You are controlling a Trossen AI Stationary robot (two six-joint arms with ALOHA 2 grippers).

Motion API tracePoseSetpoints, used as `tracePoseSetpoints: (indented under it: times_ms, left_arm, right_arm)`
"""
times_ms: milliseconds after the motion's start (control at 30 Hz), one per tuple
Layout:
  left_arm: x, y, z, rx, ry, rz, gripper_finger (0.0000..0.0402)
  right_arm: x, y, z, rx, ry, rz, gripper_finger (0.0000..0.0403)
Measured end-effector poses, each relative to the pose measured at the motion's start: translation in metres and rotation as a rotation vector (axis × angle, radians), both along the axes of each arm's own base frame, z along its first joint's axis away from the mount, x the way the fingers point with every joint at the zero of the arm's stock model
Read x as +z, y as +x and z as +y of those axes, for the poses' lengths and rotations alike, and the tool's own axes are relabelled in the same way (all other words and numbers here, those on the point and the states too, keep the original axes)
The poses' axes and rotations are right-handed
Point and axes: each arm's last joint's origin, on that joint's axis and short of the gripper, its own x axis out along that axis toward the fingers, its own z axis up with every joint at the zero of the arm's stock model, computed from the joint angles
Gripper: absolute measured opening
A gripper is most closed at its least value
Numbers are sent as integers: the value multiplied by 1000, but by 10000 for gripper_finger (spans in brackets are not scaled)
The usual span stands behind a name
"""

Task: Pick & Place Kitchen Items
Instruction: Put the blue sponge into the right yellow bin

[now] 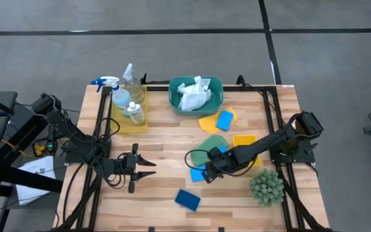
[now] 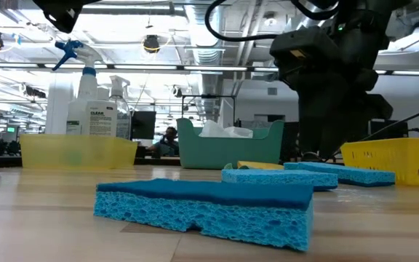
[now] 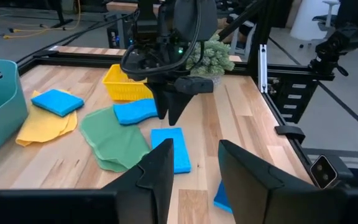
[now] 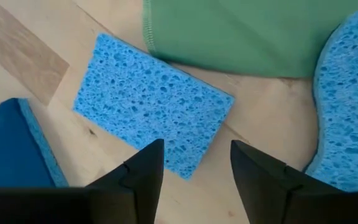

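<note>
nearest lay the light-blue sponge (image 4: 153, 104), flat on the tabletop (image 1: 166, 151) beside the green cloth (image 4: 241, 31); my right hand (image 4: 194, 165) hung released above it, positioned to grasp. left hand (image 1: 148, 169) waited released.

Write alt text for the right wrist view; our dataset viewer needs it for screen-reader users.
The right gripper hangs open just above a light-blue rectangular sponge lying flat on the wooden table. A green cloth lies beyond it, a curved light-blue sponge to one side and a dark-blue sponge to the other.
</note>
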Motion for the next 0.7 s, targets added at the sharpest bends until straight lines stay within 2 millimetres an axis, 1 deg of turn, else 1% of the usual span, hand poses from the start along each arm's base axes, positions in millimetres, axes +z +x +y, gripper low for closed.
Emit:
tracePoseSetpoints:
  times_ms: [133,333,500,600,700]
  left_arm:
    - [0,0,0,0,0,0,122]
    - [0,0,0,0,-1,-1,122]
    - [1,0,0,-3,-5,-5,122]
    - [1,0,0,-3,-4,-5,122]
    - [1,0,0,-4,0,-5,122]
  right_arm:
    - [-3,0,3,-5,4,5,177]
    - [-27,4,6,19,16,86,177]
    - [-28,9,4,32,15,55,173]
    - [-28,12,1,36,15,37,161]
    - [-31,14,0,41,14,40,133]
